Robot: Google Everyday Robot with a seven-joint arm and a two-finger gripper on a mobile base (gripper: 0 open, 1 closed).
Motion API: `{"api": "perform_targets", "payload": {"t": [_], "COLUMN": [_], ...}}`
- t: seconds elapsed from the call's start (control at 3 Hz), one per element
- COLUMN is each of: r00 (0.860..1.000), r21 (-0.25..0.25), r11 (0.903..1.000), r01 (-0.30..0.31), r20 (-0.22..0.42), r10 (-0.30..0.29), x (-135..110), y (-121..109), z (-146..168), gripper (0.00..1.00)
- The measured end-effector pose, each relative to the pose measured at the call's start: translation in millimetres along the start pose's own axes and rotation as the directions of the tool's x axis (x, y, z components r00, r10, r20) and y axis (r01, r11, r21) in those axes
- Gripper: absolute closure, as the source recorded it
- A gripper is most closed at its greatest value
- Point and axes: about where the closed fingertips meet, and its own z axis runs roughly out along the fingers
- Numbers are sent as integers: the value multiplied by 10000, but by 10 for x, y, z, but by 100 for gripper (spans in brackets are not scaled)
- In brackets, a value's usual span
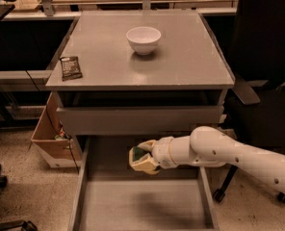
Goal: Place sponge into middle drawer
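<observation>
1 end effector [145, 159] over middle drawer [142, 208] | grips sponge [139, 153] | bowl [143, 40], wrapper [70, 67] above

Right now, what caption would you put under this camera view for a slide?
The gripper holds the sponge above the open middle drawer, white bowl on the cabinet top.

Cab top [181, 66], bowl [143, 39], wrapper [70, 67], jaws over drawer [142, 206]
</observation>
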Motion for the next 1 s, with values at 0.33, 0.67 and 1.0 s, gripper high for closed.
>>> {"api": "perform_targets", "payload": {"t": [0.33, 0.67, 1.0], "r00": [10000, 9997, 9982], "r21": [0, -160, -225], "r11": [10000, 9996, 9980], "r01": [0, -219, -594], "r20": [0, 137, 48], "r10": [0, 221, 595], "x": [0, 206, 545], "y": [0, 46, 61], "z": [0, 345, 816], "gripper": [100, 100, 100]}}
